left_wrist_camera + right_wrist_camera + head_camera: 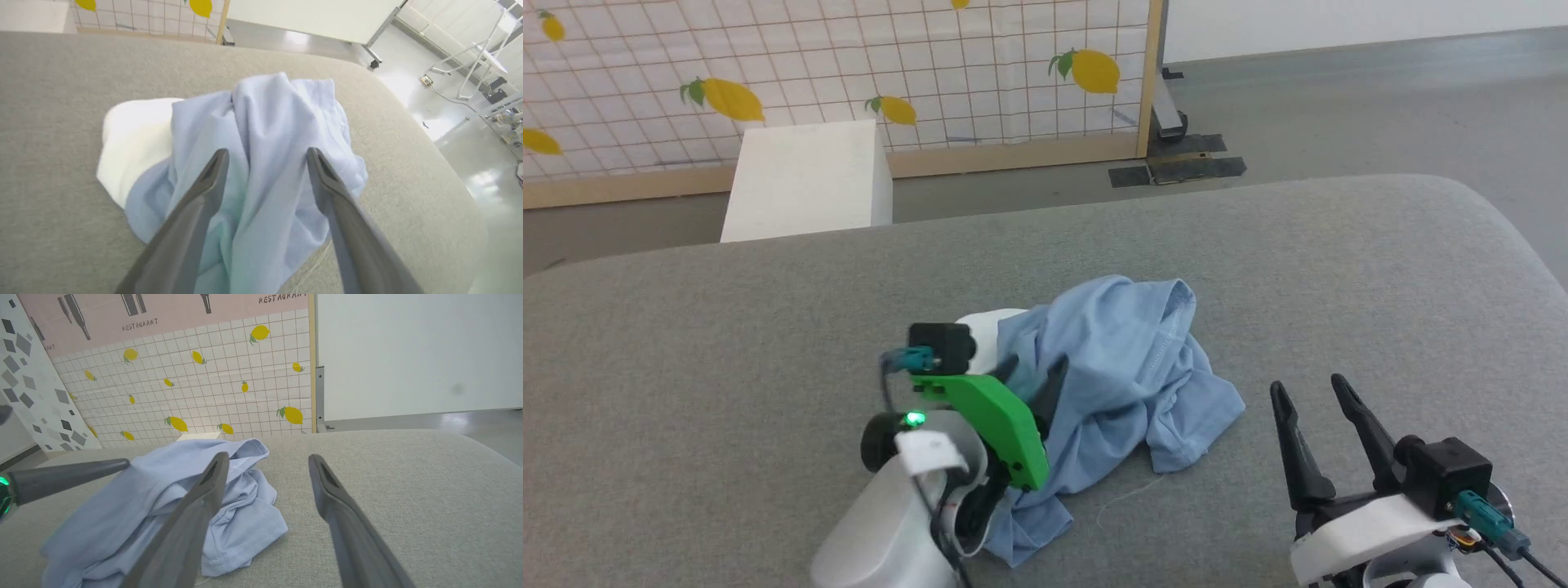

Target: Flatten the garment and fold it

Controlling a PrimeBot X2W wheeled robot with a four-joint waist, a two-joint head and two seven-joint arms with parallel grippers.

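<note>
The garment (1123,367), a light blue T-shirt, lies crumpled in a heap on the grey padded surface (686,343). Part of its white patch (135,139) shows at the heap's left side. My left gripper (1031,377) hovers over the left part of the heap; in the left wrist view the left gripper (267,153) is open, its fingers spread above a raised ridge of the garment (269,110). My right gripper (1308,385) stands open to the right of the heap, apart from the cloth. In the right wrist view the garment (163,486) lies left of the open right gripper (268,457).
A white box (805,180) stands on the floor behind the padded surface, in front of a lemon-patterned tiled panel (849,65). The surface's rounded right edge (1527,253) drops to grey floor. A loose thread (1127,494) trails by the garment's front edge.
</note>
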